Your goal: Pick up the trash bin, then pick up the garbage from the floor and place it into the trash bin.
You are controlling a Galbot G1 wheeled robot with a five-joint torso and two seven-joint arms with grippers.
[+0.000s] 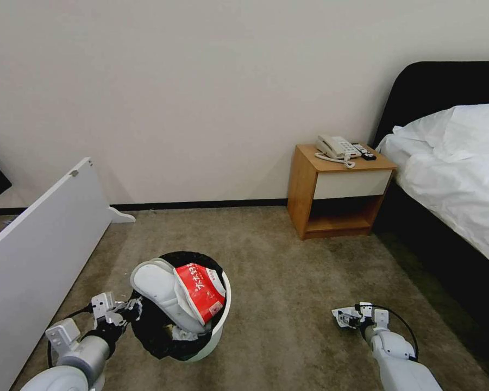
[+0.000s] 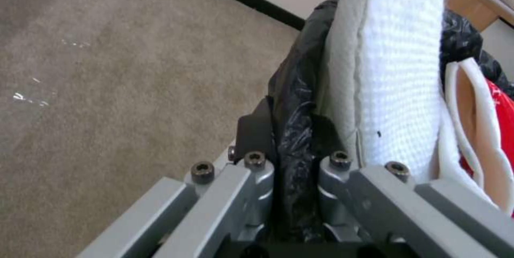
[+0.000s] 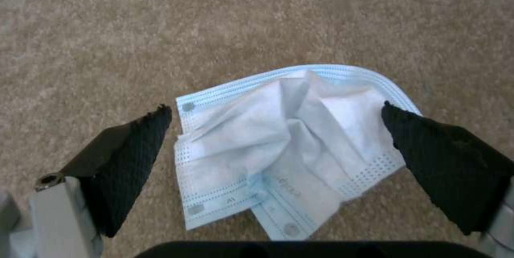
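Observation:
The trash bin (image 1: 218,325) is white with a black bag liner (image 2: 292,101), and it stands low on the left of the head view. A white slipper (image 1: 160,288) and a red-white snack packet (image 1: 201,290) stick out of its top. My left gripper (image 1: 126,313) is shut on the bin's left rim, with the liner pinched between its fingers (image 2: 256,129). On the floor (image 1: 288,271) to the right lies a crumpled pale blue face mask (image 3: 284,149), a piece of garbage. My right gripper (image 3: 277,112) is open just above it, one finger on each side, not touching it.
A white board (image 1: 32,255) leans along the left. A wooden nightstand (image 1: 337,190) with a telephone (image 1: 337,146) stands against the back wall. A bed (image 1: 451,163) with white bedding and a dark frame runs along the right. Open carpet lies between the bin and the mask.

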